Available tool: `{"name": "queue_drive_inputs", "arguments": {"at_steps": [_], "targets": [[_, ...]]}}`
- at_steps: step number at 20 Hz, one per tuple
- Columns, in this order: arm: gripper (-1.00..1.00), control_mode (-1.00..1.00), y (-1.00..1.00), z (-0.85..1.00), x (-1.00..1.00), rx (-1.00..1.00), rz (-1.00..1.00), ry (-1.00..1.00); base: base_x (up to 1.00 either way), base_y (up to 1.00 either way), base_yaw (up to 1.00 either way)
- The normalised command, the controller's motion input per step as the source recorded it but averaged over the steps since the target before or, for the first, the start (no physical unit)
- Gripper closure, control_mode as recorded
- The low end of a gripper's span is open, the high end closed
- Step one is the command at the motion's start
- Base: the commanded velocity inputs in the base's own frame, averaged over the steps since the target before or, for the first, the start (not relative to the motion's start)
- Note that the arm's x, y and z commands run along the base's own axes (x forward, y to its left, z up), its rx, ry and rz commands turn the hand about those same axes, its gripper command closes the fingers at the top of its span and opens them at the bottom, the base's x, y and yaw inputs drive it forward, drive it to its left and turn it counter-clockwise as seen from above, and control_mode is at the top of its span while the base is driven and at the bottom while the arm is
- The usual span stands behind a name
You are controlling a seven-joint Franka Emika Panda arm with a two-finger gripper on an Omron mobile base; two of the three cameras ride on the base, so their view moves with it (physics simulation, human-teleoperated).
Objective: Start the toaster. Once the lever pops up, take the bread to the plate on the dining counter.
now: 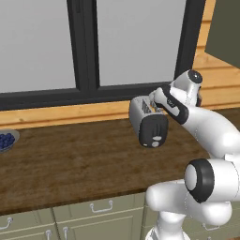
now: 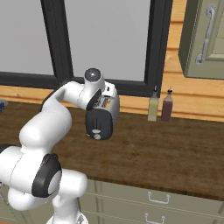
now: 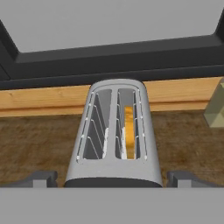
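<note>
Wooden counter (image 1: 70, 159): a broad brown wood-grain top over pale green drawer cabinets (image 1: 98, 211), running below a dark-framed window (image 1: 86, 47). Two bottles (image 2: 159, 105), one pale and one dark, stand against the back wall in the right base view; a bowl of blue berries (image 1: 5, 139) sits at the far left edge in the left base view.

Toaster (image 1: 149, 123): a silver-grey box with a black end panel facing the robot, standing on the counter near the back wall. From the hand view its two slots (image 3: 114, 127) lie open to the camera.

Bread (image 3: 128, 131): a thin orange-tan slice standing on edge, sunk in the right-hand slot as that view shows it, its top edge below the slot rim.

Gripper (image 3: 114, 179): poised just above the near end of the toaster, fingers (image 3: 41, 178) spread fully apart to either side of the casing, holding nothing.

Handling: the slice is probably light, stiff and brittle at the crust. A gentle pinch across its two flat faces at the exposed top edge seems best, lifting straight up to clear the slot wires. The toaster itself looks light enough to shift if pushed off-axis.
</note>
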Motion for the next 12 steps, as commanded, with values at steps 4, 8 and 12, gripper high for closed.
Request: {"name": "queue_drive_inputs", "arguments": {"at_steps": [4,8,12], "targets": [[-1.0,-1.0,0.0,0.0,0.0,0.0,0.0,0.0,0.0,0.0,0.0],[-1.0,-1.0,0.0,0.0,0.0,0.0,0.0,0.0,0.0,0.0,0.0],[-1.0,-1.0,0.0,0.0,0.0,0.0,0.0,0.0,0.0,0.0,0.0]]}}
